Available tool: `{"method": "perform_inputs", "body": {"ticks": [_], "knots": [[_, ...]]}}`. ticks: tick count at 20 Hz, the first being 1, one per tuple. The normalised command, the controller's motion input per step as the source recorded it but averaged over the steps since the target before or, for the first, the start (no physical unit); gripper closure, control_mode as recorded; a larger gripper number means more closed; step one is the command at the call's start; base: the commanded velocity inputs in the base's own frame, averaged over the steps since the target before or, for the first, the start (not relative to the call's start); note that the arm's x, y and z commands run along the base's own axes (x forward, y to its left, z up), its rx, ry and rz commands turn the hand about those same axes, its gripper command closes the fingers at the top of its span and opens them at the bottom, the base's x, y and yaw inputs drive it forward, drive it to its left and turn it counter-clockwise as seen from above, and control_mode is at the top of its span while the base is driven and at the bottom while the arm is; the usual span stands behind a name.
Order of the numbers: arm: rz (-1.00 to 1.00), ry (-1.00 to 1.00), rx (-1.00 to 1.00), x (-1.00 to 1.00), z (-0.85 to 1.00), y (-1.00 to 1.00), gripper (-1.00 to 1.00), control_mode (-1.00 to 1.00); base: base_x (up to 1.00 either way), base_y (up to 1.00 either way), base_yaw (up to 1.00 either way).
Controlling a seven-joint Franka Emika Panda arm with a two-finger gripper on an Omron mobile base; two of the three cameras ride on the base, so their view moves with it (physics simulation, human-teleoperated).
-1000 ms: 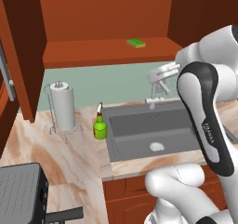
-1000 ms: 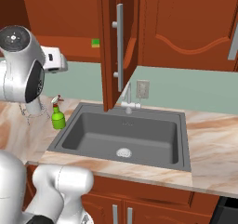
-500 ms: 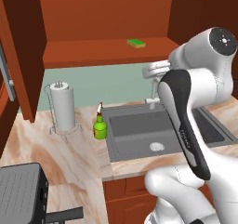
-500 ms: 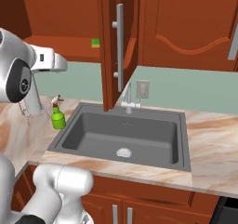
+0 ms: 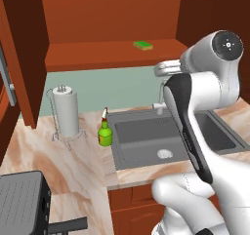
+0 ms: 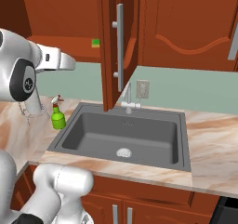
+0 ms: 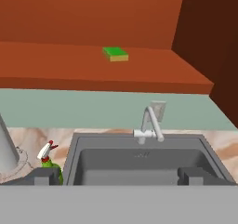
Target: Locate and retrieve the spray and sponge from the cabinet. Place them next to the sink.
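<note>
Green sponge (image 7: 115,54): lies flat on the cabinet (image 5: 102,53) shelf, toward its right end, nothing touching it.
Sponge handling: likely light, soft and squashy; take it across the short sides, low on the yellowish edge, with gentle squeeze.
Spray (image 5: 104,132): upright on the table (image 5: 73,161), just beside the sink (image 6: 125,137) on its left.
Spray handling: likely light, smooth plastic; grip the rounded body, not the trigger.
End effector (image 7: 118,174): fingers spread wide, empty, facing the shelf from above the sink.
</note>
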Motion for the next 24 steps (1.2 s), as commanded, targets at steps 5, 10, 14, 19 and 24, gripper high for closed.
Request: {"method": "perform_inputs", "body": {"ticks": [5, 10, 14, 19, 24], "knots": [[0.05, 0.01, 0.0, 0.33, 0.07, -0.2, -1.0, -1.0, 0.0, 0.0, 0.0], [0.13, 0.04, 0.0, 0.34, 0.26, -0.07, -1.0, -1.0, 0.0, 0.0, 0.0], [0.09, 0.03, 0.0, 0.38, 0.08, 0.0, -1.0, -1.0, 0.0, 0.0, 0.0], [0.01, 0.0, -0.03, 0.49, 0.0, 0.09, -1.0, -1.0, 0.0, 0.0, 0.0], [0.0, 0.0, -0.02, 0.49, -0.02, 0.06, -1.0, -1.0, 0.0, 0.0, 0.0]]}}
